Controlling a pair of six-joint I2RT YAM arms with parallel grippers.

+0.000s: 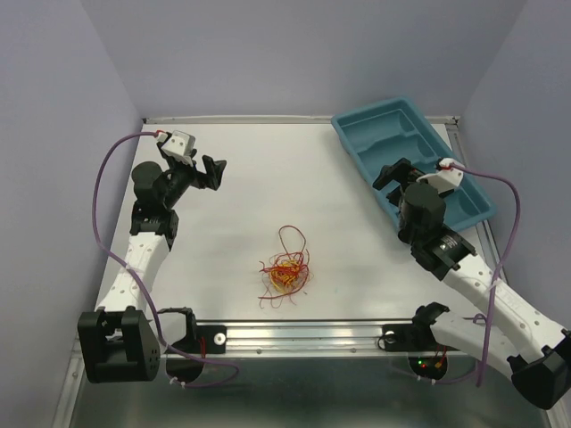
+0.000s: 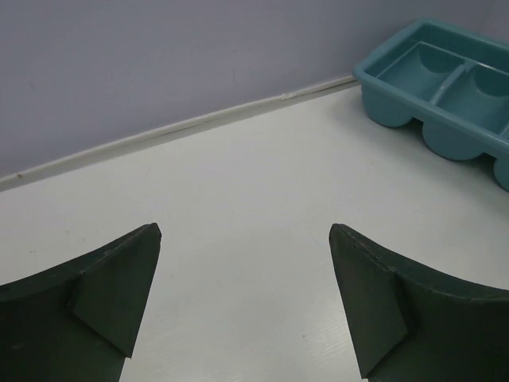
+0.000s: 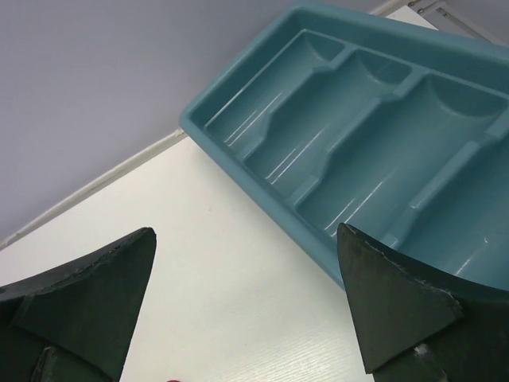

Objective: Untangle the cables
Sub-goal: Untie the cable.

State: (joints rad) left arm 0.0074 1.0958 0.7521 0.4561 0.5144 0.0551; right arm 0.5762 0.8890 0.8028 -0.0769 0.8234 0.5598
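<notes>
Well, in the top view the cables (image 1: 285, 270) lie as one small red, orange and yellow tangle on the table (image 1: 250, 187), at the lower centre of the frame near my bases. My left gripper (image 1: 211, 169) hangs at upper left. My right gripper (image 1: 393, 175) is at upper right, by the left edge of the teal tray (image 1: 357, 125). Both are spread wide and hold nothing. The tangle sits between them and well below both in the frame. It is roundish with no clear long axis, one red loop reaching upward. I judge my left slightly nearer.

In the left wrist view my left gripper (image 2: 245, 231) is spread over bare table, with the tray (image 2: 398, 95) at upper right and no cables in sight.

In the right wrist view my right gripper (image 3: 245, 232) gapes wide, and the tray (image 3: 374, 143) fills the upper right. A red speck at the bottom edge is too small to name.

Both hands seem to point away from the tangle, which lies back toward my bases.
</notes>
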